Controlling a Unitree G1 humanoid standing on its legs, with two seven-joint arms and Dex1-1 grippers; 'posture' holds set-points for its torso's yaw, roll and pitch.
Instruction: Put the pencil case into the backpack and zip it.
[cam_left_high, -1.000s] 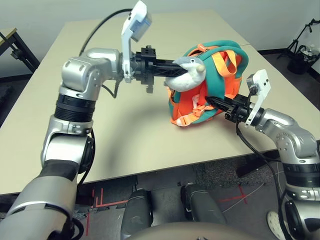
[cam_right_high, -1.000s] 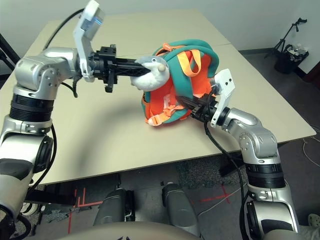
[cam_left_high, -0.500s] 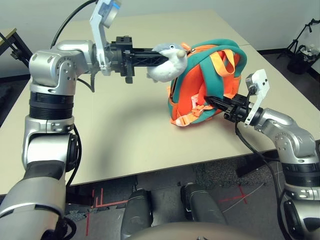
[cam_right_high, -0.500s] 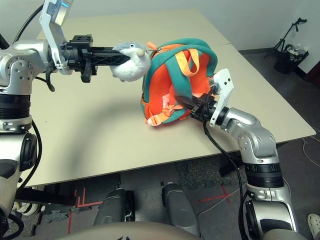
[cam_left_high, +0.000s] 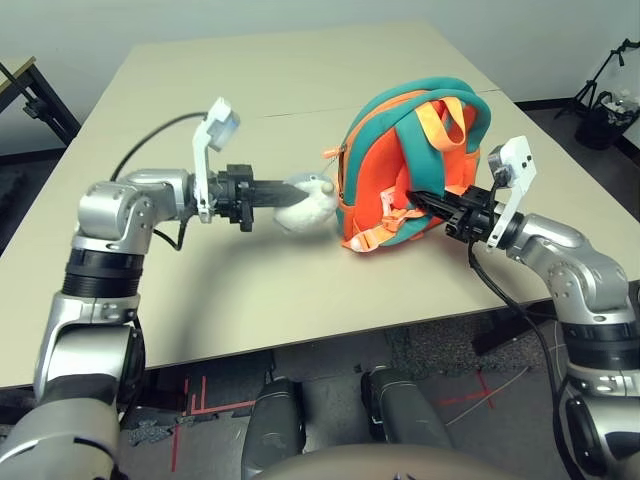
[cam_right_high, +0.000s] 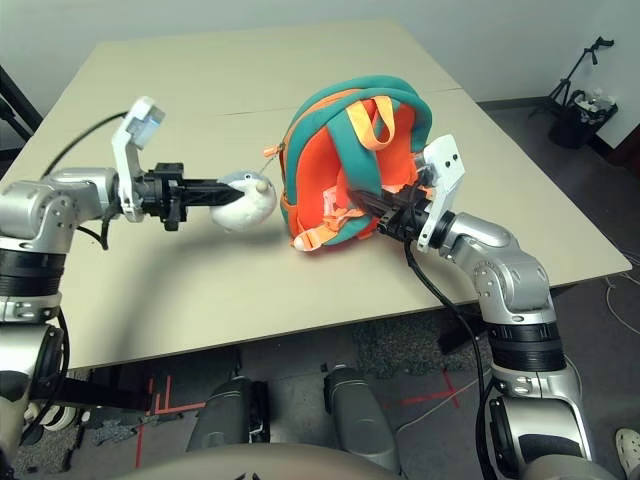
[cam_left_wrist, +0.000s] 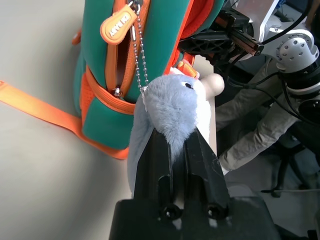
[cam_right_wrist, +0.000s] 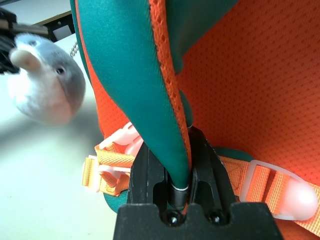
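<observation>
The teal and orange backpack stands upright on the table with its orange back panel and straps towards me. My left gripper is shut on the grey-white plush charm, low over the table just left of the backpack. A bead chain runs from the plush charm up to an orange zipper tag. My right gripper is shut on a teal shoulder strap at the backpack's lower right. The pencil case is out of view.
The beige table stretches far behind and to the left of the backpack. Its near edge runs just below my right forearm. A black stand is on the floor at the far right. A person's trouser legs show beyond the table.
My left gripper has swung down and leftward with the plush charm, from in front of the backpack's upper left part to low over the table. The backpack now stands more upright. The right gripper has kept its hold.
</observation>
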